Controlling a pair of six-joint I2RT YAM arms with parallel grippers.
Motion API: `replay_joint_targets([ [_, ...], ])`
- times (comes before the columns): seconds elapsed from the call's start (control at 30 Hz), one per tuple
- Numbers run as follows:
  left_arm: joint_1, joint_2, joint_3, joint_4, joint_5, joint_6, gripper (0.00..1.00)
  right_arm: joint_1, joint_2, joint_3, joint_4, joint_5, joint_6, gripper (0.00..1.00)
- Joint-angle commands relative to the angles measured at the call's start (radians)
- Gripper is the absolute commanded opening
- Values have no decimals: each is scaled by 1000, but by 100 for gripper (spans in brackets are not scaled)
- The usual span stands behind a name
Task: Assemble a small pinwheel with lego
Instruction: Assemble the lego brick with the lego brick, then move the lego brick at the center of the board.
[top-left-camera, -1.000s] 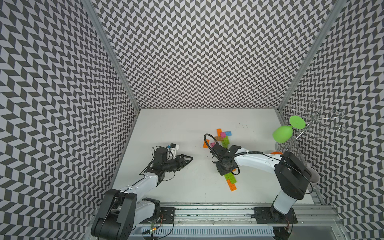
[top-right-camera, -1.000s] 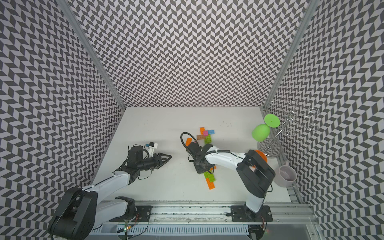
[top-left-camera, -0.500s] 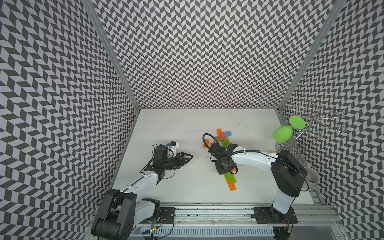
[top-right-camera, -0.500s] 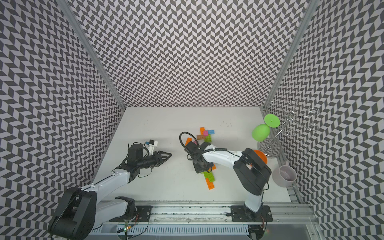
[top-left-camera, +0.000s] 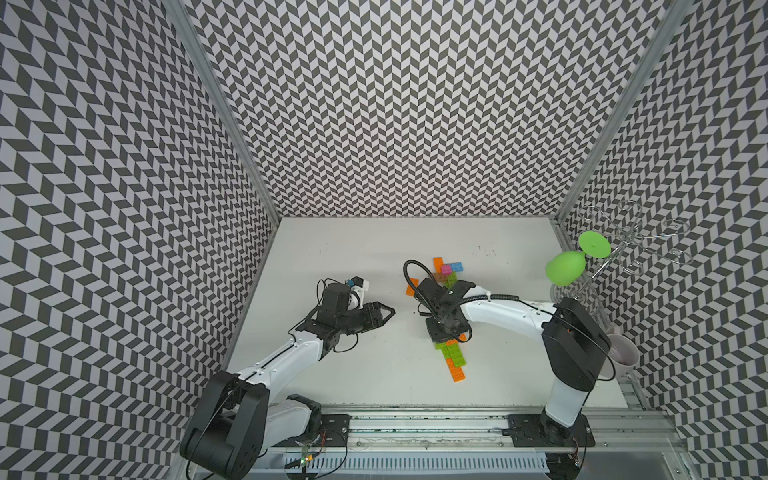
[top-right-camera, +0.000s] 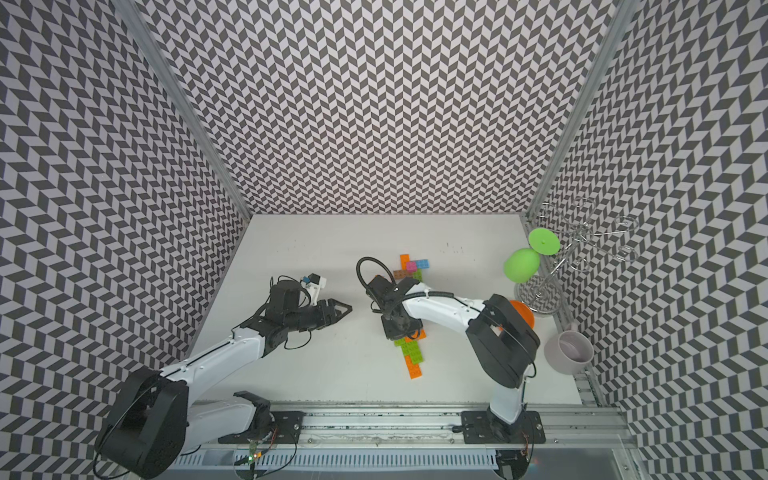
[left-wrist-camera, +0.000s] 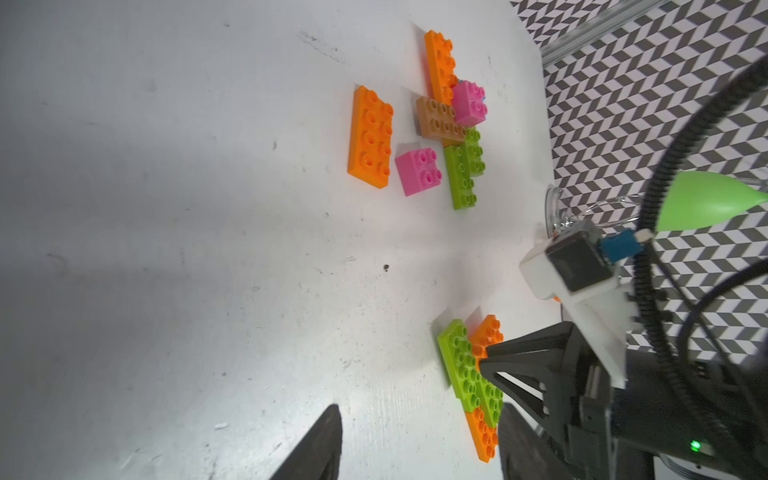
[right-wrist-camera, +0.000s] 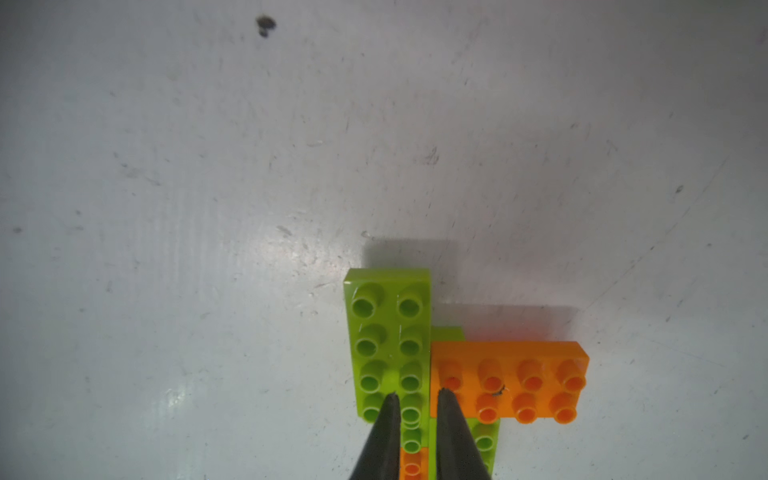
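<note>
Lime plate (right-wrist-camera: 388, 340) and orange plate (right-wrist-camera: 509, 378) sit crosswise in near-centre stack, apparently joined: pinwheel partly built. Your right gripper (right-wrist-camera: 417, 399) over their seam, tips narrowly parted, pinching nothing. Left gripper (top-left-camera: 384, 311) spread, empty. Yet to add: loose orange brick (left-wrist-camera: 371, 137), pink square (left-wrist-camera: 417, 170); far cluster (left-wrist-camera: 442, 124) well apart.

Glossy smooth plastic lego (right-wrist-camera: 388, 332); matt scuffed table (right-wrist-camera: 208, 166).
</note>
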Motion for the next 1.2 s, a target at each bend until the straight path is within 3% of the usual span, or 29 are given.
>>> replay_joint_targets([
  [0.0, -7, 29, 63, -73, -86, 63, 61, -6, -28, 36, -20, 3, 6, 20],
  [0.17, -42, 141, 188, -155, -211, 132, 60, -39, -126, 38, 15, 38, 18, 21],
  [0.5, -244, 565, 636, -424, -511, 262, 57, -144, -443, -88, 116, 77, 35, 23],
  [0.7, -279, 741, 812, -520, -599, 297, 58, -170, -527, -150, 120, 75, 32, 23],
  [1.0, -285, 871, 939, -582, -649, 319, 56, -191, -588, -202, 119, 67, 25, 23],
  [1.17, -286, 944, 1000, -610, -650, 336, 45, -193, -603, -218, 119, 63, 22, 23],
])
